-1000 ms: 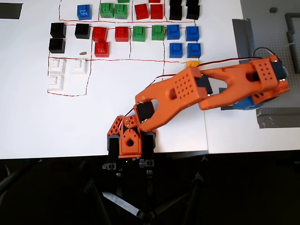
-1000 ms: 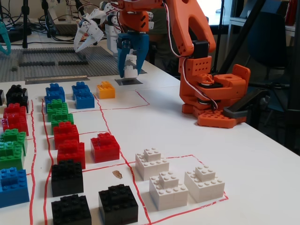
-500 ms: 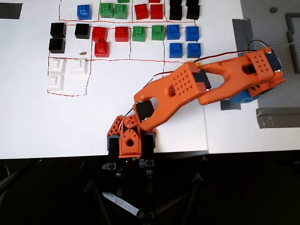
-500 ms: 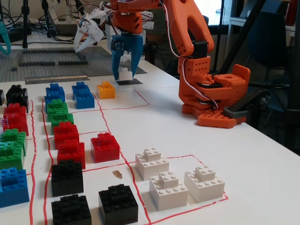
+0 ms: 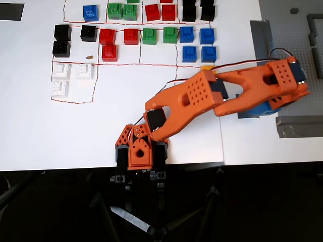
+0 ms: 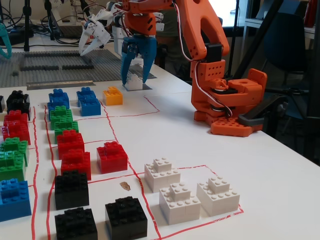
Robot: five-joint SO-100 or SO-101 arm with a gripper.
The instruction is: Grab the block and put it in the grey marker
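Lifting straight up looks like the sound way to finish here, since the white table (image 6: 280, 165) offers free space only above and toward the arm (image 5: 202, 96), whose orange links hide the placing spot in the overhead view. In the fixed view the studded grey baseplate (image 6: 50, 65) borders the far side, and the rows of blue bricks (image 6: 90, 102) and the orange-yellow brick (image 6: 113, 95) stand near on the left, so a sideways swing there risks a knock. The gripper (image 6: 134, 81) hangs point-down with its blue jaws moderately spread, one on each side of the block; whether they touch it I cannot tell. The grey marker (image 6: 146, 86) shows as a dark edge beneath. The block (image 6: 133, 83) sits on it, seemingly placed, so the jaws should widen evenly before rising.
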